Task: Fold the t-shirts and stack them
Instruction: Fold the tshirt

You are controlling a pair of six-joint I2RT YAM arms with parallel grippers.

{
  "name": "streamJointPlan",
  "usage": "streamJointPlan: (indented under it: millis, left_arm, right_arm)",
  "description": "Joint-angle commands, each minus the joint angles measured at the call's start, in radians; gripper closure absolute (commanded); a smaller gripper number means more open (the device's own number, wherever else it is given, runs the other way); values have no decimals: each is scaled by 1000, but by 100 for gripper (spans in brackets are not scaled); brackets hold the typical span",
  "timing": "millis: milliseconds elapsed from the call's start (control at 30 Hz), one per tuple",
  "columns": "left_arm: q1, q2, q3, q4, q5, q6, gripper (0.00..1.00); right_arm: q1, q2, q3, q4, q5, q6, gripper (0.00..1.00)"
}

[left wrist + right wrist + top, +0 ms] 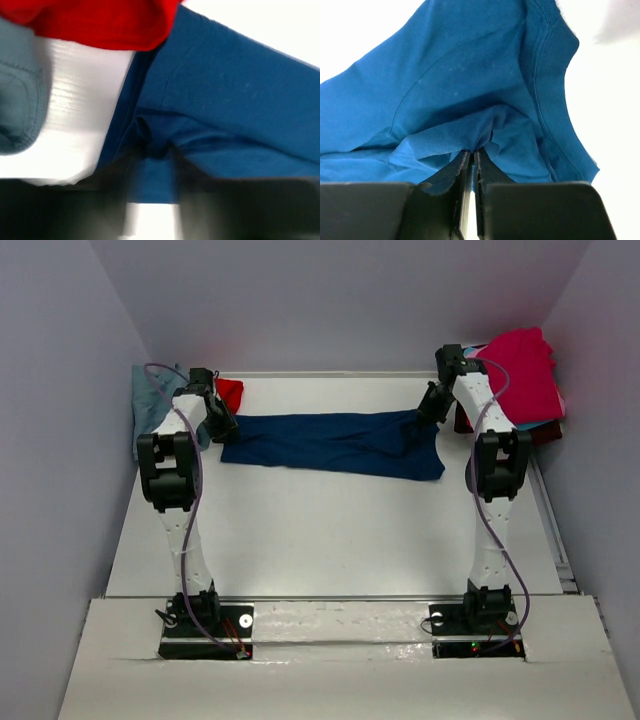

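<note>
A navy t-shirt (pixel 330 443) lies folded into a long band across the far half of the table, between both grippers. My left gripper (pixel 222 428) is at its left end. In the left wrist view the blurred jaws (pixel 150 170) stand apart, with the navy cloth (pixel 235 100) lying loose in the gap. My right gripper (pixel 425 415) is at the shirt's right end. There it (pixel 476 152) is shut on a pinched-up fold of the navy cloth (pixel 445 75). A red t-shirt (pixel 231 392) and a blue-grey t-shirt (pixel 150 395) lie behind the left gripper.
A pile of t-shirts with a magenta one (pixel 520 375) on top sits in the far right corner, a maroon edge (pixel 545 430) showing below it. Walls close the table in on the left, back and right. The red cloth (pixel 100 22) and blue-grey cloth (pixel 15 85) lie close to the navy shirt's left end.
</note>
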Motion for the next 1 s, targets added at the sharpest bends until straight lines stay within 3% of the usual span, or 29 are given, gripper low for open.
streamJointPlan:
  millis: [0, 33, 67, 100, 133, 267, 567, 733, 967]
  left_arm:
    - [-20, -13, 45, -31, -49, 16, 38]
    - [-20, -24, 39, -30, -55, 18, 32]
    - [-29, -28, 36, -25, -69, 18, 28]
    - [-29, -36, 33, -25, -77, 16, 23]
    - [-29, -48, 30, -22, -81, 16, 17]
    - [-47, -91, 10, -14, -109, 13, 13]
    - [-101, -229, -56, -22, -161, 18, 13]
    - [-133, -239, -55, -43, -158, 18, 13]
    - [-164, -219, -52, -59, -166, 18, 14]
  right_arm:
    - [-7, 8, 37, 20, -27, -33, 71]
    - [-7, -4, 20, 37, -27, -40, 63]
    - [-7, -11, 11, 46, -26, -42, 47]
    - [-7, -18, 3, 52, -26, -45, 41]
    - [-7, -27, -3, 58, -26, -49, 37]
    - [-7, -44, -4, 52, -23, -52, 28]
    - [-7, -149, -118, 49, -53, -42, 30]
    - [22, -191, -245, 75, -105, -42, 47]
    - [70, -194, -348, 120, -150, -39, 49]
